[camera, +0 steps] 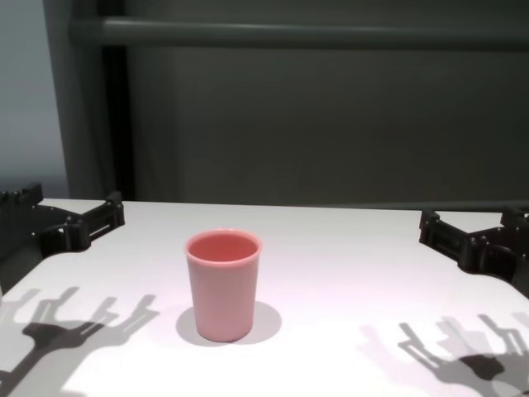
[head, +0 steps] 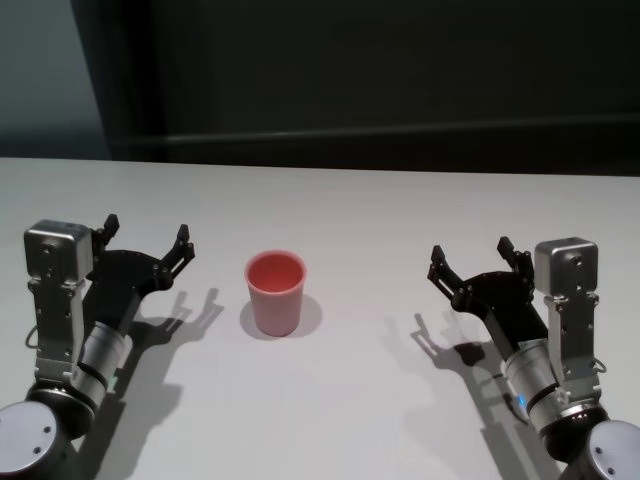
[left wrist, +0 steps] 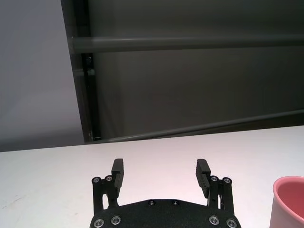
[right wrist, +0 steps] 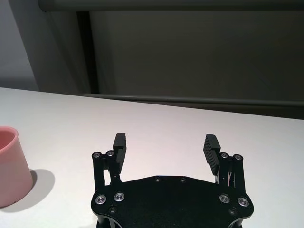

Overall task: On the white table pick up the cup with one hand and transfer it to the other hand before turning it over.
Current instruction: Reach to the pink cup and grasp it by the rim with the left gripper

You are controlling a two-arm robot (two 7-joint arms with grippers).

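Observation:
The salmon-pink cup [head: 276, 291] stands upright, mouth up, on the white table [head: 360, 210] midway between my arms. It also shows in the chest view [camera: 222, 284], at the edge of the left wrist view [left wrist: 289, 201] and of the right wrist view [right wrist: 11, 166]. My left gripper [head: 147, 236] is open and empty above the table, to the left of the cup and apart from it. My right gripper [head: 472, 255] is open and empty above the table, to the right of the cup and farther from it.
A dark wall [head: 400, 70] with a horizontal rail [camera: 297, 33] stands behind the table's far edge. The grippers cast shadows on the tabletop [camera: 74, 322].

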